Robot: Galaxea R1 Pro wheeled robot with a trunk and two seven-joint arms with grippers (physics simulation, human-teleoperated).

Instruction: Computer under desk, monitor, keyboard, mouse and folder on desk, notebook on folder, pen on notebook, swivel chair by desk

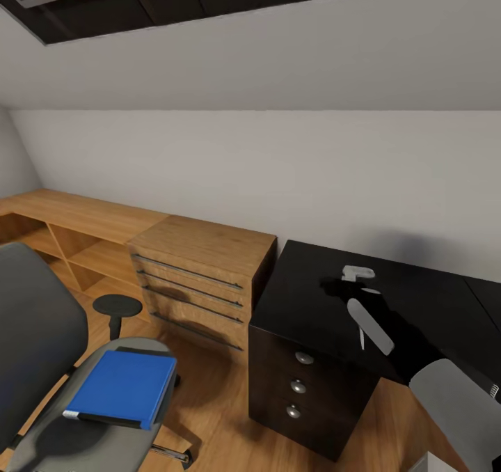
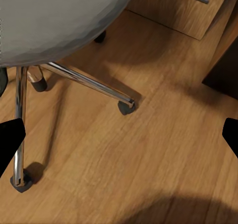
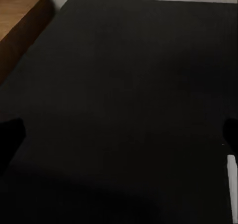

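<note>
Two grippers: you have both with fingers spread apart and nothing between them.
Left gripper [image 2: 119, 137]: your wrist camera looks down past its dark fingertips at the wood floor [image 2: 148, 154].
Right gripper [image 3: 119, 135]: it hangs above the black top of the desk [image 1: 306, 298], and your right arm [image 1: 456, 395] reaches over that end.
Folder [image 1: 125, 386]: you see it lying flat on the seat of the swivel chair [image 1: 42, 333], blue with a dark spine edge towards you.
Swivel chair: it stands left of the desk, well apart from it; chrome legs and casters show under the seat.
Desk: three drawers with round silver knobs [image 1: 298, 386] face you.
Wooden cabinet [image 1: 202, 277]: it sits just beside the desk's left end, against the wall.
</note>
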